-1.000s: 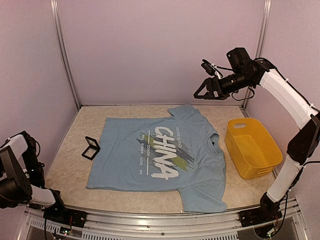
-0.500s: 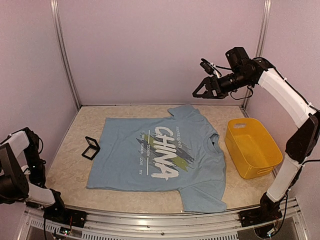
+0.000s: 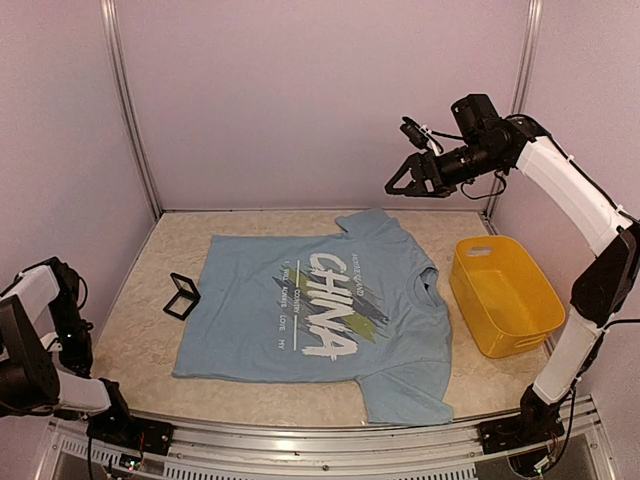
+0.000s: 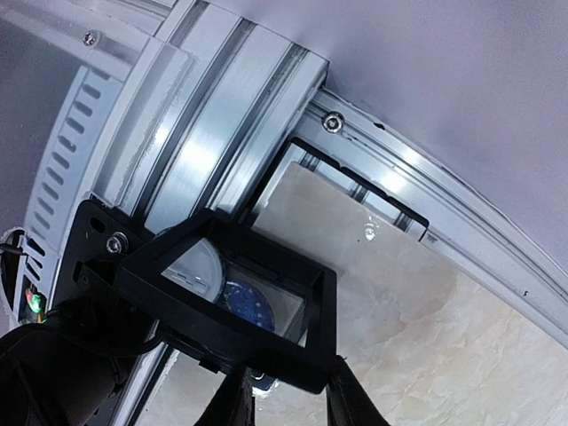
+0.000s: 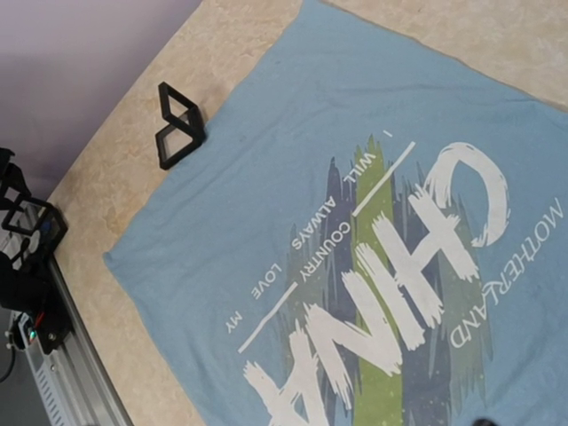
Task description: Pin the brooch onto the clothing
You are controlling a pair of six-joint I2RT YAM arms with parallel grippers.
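Evidently the left gripper (image 4: 291,395) is part open at a black display case (image 4: 213,324), with the brooch (image 4: 248,303) inside, just beyond its fingertips, probably for extraction. The right gripper (image 3: 400,180), jaws apart, hovers high above the T-shirt (image 3: 300,330), which is spread flat on the bench (image 3: 140,340).

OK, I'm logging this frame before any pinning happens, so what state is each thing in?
T-shirt: spread flat, print up, no brooch on it.
brooch: inside the first case.
first case: open, on the table by the left tool.
second case: open, on the table beside the T-shirt.
yellow bin: upright, empty.
left tool: part open, empty, by the first case.
right tool: open, empty, raised.
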